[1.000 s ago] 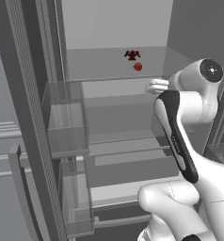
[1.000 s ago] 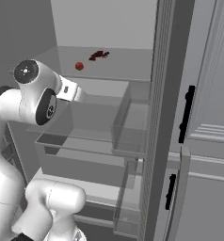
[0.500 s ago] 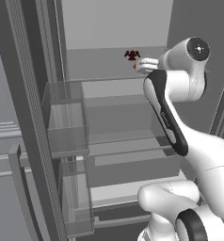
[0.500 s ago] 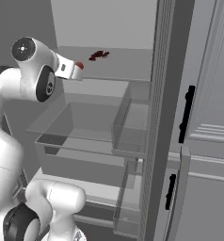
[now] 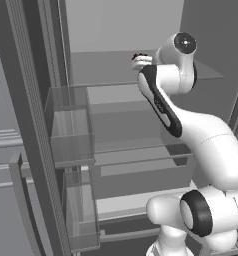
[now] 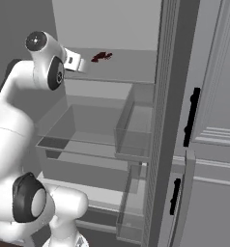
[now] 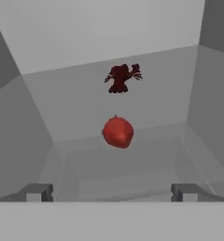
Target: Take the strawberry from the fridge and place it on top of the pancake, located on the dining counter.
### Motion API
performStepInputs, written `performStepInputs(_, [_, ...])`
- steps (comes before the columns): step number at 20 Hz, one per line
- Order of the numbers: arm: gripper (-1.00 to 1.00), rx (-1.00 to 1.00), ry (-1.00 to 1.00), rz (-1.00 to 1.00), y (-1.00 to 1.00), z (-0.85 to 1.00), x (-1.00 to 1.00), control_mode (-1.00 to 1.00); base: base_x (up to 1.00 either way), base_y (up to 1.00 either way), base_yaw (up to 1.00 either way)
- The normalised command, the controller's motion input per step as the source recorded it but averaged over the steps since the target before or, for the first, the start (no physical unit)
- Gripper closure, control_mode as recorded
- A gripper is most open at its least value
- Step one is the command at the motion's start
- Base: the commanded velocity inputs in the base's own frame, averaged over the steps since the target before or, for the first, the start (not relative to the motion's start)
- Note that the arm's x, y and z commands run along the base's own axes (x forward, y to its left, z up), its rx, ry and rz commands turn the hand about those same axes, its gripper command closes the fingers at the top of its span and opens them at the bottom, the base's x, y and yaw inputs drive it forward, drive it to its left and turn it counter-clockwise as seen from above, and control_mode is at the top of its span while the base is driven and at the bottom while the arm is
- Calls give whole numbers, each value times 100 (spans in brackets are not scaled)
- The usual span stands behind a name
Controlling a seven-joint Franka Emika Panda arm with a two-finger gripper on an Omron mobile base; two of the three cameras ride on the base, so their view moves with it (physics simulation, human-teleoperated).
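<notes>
left base view: arm higher in frame than a second ago, hand now at upper centre, up at the top shelf (image 5: 106, 75) of the fridge (image 5: 26, 125); strawberry hidden behind the hand.
right base view: hand at upper left, pushed further toward the dark red clump (image 6: 102, 56) on the shelf.
hand view: strawberry (image 7: 117, 132) centre frame, ahead of the gripper (image 7: 111, 192), clump behind it, upper centre; fingers (image 7: 36, 191) spread wide, nothing held.
meaning: reach has closed in on the berry; judged next is going forward and closing. Pancake step not started.
</notes>
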Motion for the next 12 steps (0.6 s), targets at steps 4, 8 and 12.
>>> performStepInputs(4, [-100, -4, 3, 4, 0, -22, 72, -100, 0, 0, 0])
performStepInputs(8, [-100, -3, 3, 4, 0, -26, 70, -100, 0, 0, 0])
performStepInputs(12, [-100, -1, 3, 4, 0, -15, 72, -100, 0, 0, 0])
